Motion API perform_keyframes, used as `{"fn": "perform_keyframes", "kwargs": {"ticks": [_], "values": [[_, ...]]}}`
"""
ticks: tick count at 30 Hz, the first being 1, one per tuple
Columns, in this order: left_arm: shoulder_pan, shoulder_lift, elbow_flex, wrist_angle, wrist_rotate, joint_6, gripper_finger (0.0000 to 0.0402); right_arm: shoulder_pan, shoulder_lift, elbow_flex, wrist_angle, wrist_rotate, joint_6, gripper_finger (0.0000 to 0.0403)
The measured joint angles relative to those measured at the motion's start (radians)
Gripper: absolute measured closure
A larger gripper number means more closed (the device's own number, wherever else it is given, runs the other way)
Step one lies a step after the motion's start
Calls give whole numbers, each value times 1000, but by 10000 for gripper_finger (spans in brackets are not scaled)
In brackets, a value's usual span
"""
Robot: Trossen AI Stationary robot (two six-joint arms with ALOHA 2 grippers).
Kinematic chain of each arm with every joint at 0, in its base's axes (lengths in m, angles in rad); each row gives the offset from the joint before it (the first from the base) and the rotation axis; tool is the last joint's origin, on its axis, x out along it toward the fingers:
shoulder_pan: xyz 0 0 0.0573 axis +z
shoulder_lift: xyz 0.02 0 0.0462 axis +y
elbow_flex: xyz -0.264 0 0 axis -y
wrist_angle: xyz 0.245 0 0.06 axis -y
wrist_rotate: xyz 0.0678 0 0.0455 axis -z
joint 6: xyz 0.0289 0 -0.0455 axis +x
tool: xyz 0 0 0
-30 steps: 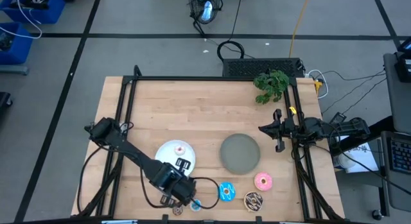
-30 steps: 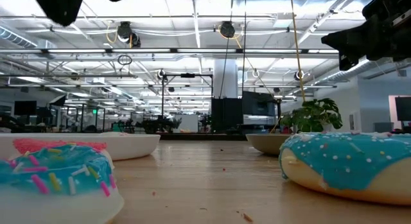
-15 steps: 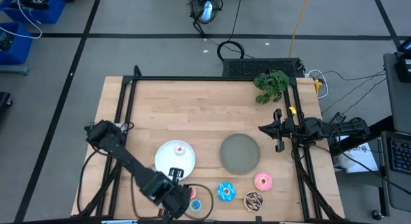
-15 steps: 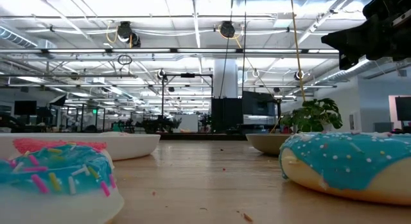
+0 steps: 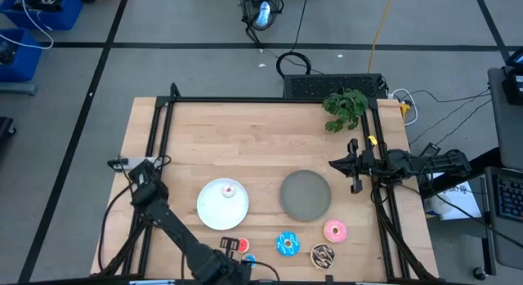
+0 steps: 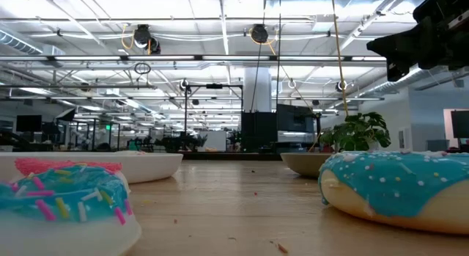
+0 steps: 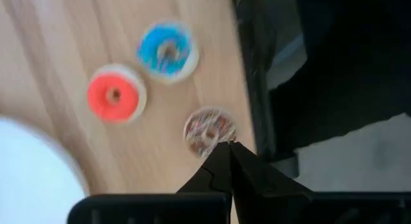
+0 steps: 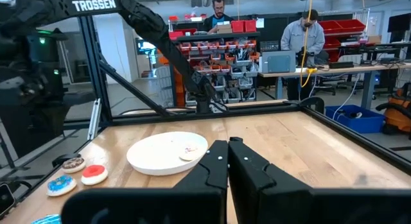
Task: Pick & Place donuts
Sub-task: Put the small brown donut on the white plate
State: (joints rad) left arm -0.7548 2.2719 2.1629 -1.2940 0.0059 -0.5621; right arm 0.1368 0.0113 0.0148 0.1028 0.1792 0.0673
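Observation:
The white plate (image 5: 214, 211) carries the tiny whitish-pink donut (image 5: 230, 189). The tiny red donut (image 5: 243, 246) and tiny blue donut (image 5: 248, 259) lie near the table's near edge. To their right are the larger blue (image 5: 287, 243), brown sprinkled (image 5: 323, 254) and pink (image 5: 335, 230) donuts. My left gripper (image 7: 229, 147) is shut, at the near edge (image 5: 227, 267), above the tiny brown donut (image 7: 207, 128), which the arm hides in the high view. My right gripper (image 8: 228, 144) is shut and waits at the right edge (image 5: 335, 164).
The grey plate (image 5: 306, 195) sits right of the white plate. A green plant (image 5: 345, 107) stands at the far right corner. A black frame rail (image 5: 155, 146) runs along the table edges. People stand in the room beyond the table in the right wrist view.
My left gripper has drawn back from over the tiny donuts toward the table's near edge, uncovering the tiny red donut. The left arm has left the top of the low view. No donut has moved.

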Motion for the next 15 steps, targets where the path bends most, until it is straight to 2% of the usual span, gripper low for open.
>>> {"fn": "perform_keyframes", "kwargs": {"ticks": [5, 9, 15], "values": [[8, -3, 3, 17, -19, -6, 398, 0, 0, 0, -3, 0, 0, 403], [10, -3, 3, 16, -34, -69, 394, 0, 0, 0, -3, 0, 0, 403], [0, -4, -12, 15, -61, -218, 347, 0, 0, 0, -12, -1, 0, 403]]}}
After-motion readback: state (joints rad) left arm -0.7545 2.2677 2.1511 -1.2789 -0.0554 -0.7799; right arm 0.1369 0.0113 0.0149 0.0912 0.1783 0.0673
